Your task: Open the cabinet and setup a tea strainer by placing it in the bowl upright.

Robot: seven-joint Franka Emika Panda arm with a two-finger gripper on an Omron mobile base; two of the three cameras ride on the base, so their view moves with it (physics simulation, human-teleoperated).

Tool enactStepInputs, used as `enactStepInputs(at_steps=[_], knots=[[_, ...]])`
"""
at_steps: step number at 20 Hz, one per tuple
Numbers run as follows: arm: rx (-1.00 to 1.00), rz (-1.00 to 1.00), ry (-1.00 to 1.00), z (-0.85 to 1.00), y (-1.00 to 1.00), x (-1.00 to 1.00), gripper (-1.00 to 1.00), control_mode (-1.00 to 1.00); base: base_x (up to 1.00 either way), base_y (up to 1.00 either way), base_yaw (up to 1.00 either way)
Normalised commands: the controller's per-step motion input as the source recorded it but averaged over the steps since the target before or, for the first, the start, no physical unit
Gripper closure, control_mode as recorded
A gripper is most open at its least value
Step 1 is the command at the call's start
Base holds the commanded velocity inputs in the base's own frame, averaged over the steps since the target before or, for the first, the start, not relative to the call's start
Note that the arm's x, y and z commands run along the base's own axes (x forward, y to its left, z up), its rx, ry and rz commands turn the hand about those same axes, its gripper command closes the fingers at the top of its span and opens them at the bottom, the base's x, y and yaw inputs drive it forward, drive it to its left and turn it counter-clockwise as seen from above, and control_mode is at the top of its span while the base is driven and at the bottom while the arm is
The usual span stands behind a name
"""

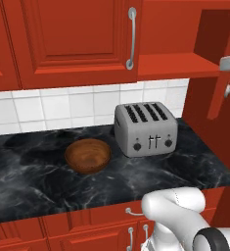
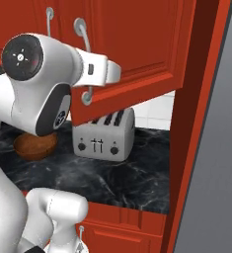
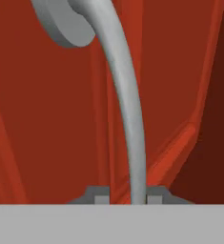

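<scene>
Gripper [image 3: 127,199] is open around the silver handle [image 3: 127,109] of the cabinet [image 1: 77,39]; I see its right door [image 2: 137,54] swung open. Below, on the black marble counter [image 1: 38,181], the bowl [image 1: 87,155] stands near the toaster [image 1: 146,128]. Behind are white tiles [image 1: 62,108].

Silver toaster [image 1: 146,129] on black marble counter [image 1: 33,181]
</scene>
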Motion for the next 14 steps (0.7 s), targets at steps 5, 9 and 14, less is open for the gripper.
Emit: enactStepInputs(at_steps=[5,9,14], knots=[[0.0,-0.08,0.03,0.0,0.0,-0.54,-1.0,-1.0,0.0,0.0,0.0],[-0.01,-0.09,0.01,0.0,0.0,-0.36,-1.0,-1.0,0.0,0.0,0.0],[-0.08,-0.09,0.0,0.11,0.16,-0.51,-1.0,-1.0,0.0,0.0,0.0]])
